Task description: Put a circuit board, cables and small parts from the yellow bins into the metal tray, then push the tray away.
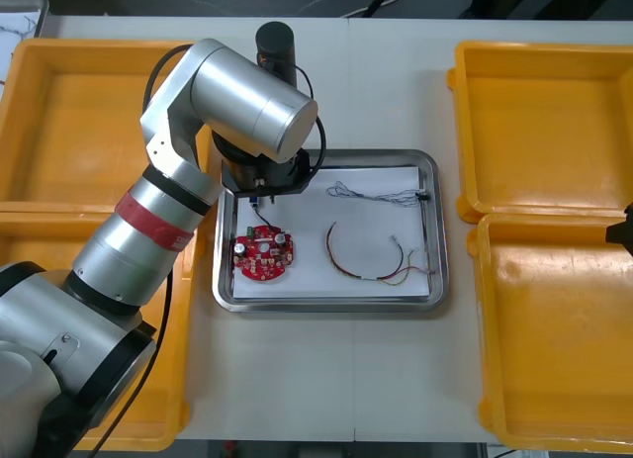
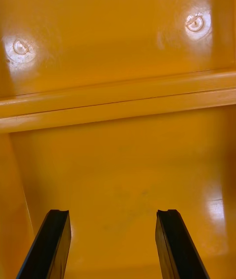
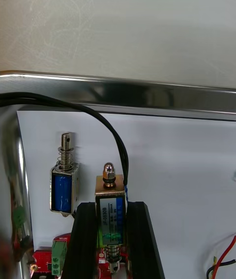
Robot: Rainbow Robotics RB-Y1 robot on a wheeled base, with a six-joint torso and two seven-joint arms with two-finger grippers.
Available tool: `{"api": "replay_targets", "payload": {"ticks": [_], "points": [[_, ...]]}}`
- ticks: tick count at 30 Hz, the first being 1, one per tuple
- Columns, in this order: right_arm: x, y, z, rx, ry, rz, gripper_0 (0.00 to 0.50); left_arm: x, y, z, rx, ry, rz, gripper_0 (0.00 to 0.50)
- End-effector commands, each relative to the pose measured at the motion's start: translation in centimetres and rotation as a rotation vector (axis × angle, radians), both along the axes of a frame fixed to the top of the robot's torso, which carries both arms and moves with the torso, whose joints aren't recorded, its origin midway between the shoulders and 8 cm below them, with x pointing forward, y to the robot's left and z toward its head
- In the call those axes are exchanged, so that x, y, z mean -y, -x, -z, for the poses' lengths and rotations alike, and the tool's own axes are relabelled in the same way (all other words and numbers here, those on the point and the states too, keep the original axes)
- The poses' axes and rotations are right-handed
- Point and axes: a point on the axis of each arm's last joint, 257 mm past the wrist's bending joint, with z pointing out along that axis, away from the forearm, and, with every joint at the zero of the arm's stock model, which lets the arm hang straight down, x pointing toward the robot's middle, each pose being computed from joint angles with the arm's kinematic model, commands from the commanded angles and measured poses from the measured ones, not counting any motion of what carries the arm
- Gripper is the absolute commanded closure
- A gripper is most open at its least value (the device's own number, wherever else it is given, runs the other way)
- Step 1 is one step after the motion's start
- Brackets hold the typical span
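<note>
The left hand (image 3: 112, 206), low over the shiny metal tray (image 3: 147, 94), is clamped on a small blue-bodied metal part (image 3: 110, 188) just beside a second metal part (image 3: 64, 188). Released here, it could land on the round red circuit board (image 1: 263, 255) beneath. The right hand (image 2: 113, 222) hangs wide open over a yellow bin (image 2: 118, 62).

bins (image 1: 544, 112): plain yellow. tray (image 1: 326, 302): shiny silver rim, white inside. board (image 1: 264, 255): red, green block. red and yellow cable (image 1: 334, 252). black cable (image 1: 381, 196). silver part (image 3: 63, 191): blue body. brass part (image 3: 109, 190): blue label. left gripper (image 3: 111, 205): black. left arm (image 1: 247, 102): silver, red band. surface (image 1: 346, 379): pale grey.
</note>
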Motion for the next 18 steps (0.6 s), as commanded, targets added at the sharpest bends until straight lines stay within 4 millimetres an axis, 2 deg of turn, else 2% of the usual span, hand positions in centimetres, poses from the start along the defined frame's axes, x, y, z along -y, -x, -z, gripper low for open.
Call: {"api": "replay_targets", "payload": {"ticks": [1, 18], "points": [[1.3, 0.5, -1.3, 0.024, 0.033, 0.027, 0.0, 2.6, 1.2, 0.5, -0.015, -0.018, 0.13, 0.5], [1.3, 0.5, -1.3, 0.024, 0.033, 0.027, 0.0, 3.3, 2.3, 2.0, -0.042, -0.035, 0.163, 0.5]]}}
